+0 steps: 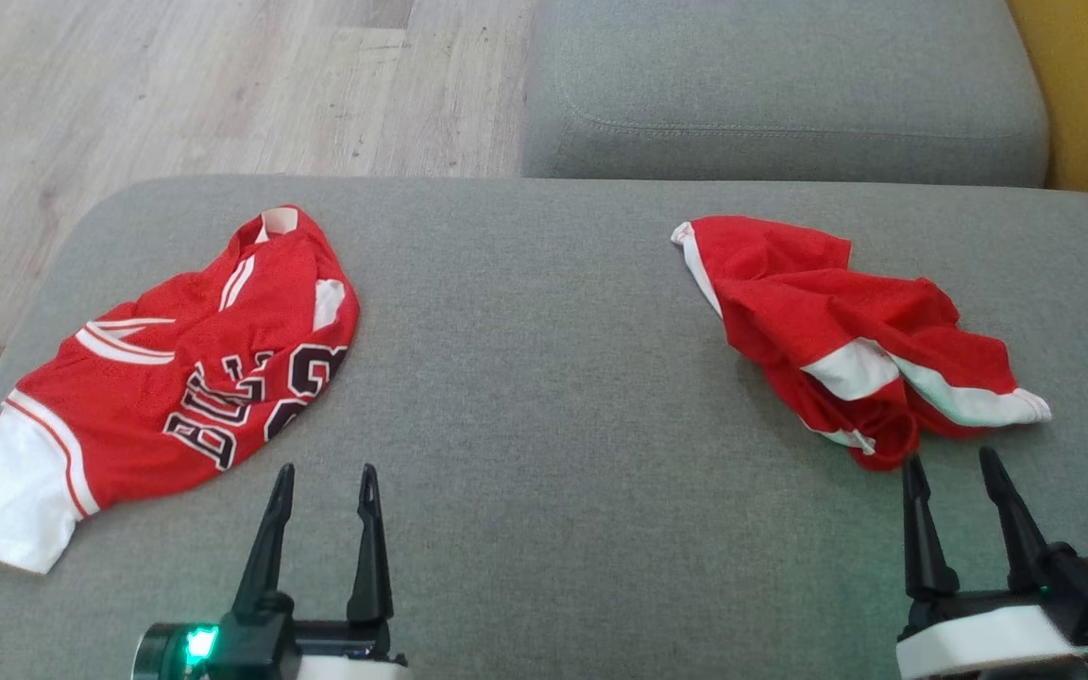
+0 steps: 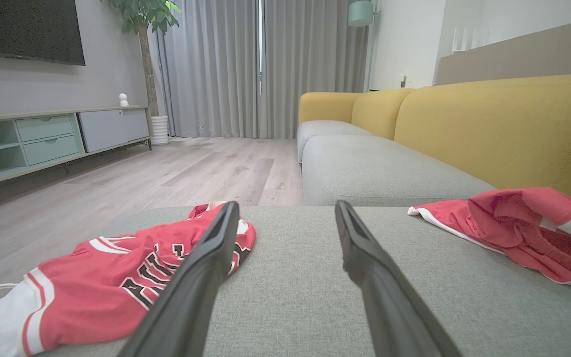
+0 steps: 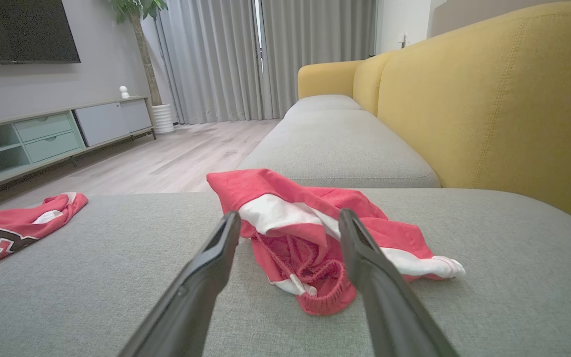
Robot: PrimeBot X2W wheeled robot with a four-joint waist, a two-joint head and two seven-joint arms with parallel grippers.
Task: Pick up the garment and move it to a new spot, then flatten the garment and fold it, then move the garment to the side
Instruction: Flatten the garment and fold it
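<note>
Right tool (image 1: 949,456), fingers apart, just short of crumpled red shorts (image 1: 790,302)

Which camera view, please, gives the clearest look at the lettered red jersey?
The head view: nearly the whole jersey lies unobstructed, seen from above. The left wrist view shows it low, partly behind the left gripper; the right wrist view catches one end at its left edge.

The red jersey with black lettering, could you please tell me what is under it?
The red jersey lies crumpled on the grey cushion, whose fabric shows beside it. Anything beneath its folds is covered, so I cannot tell.
</note>
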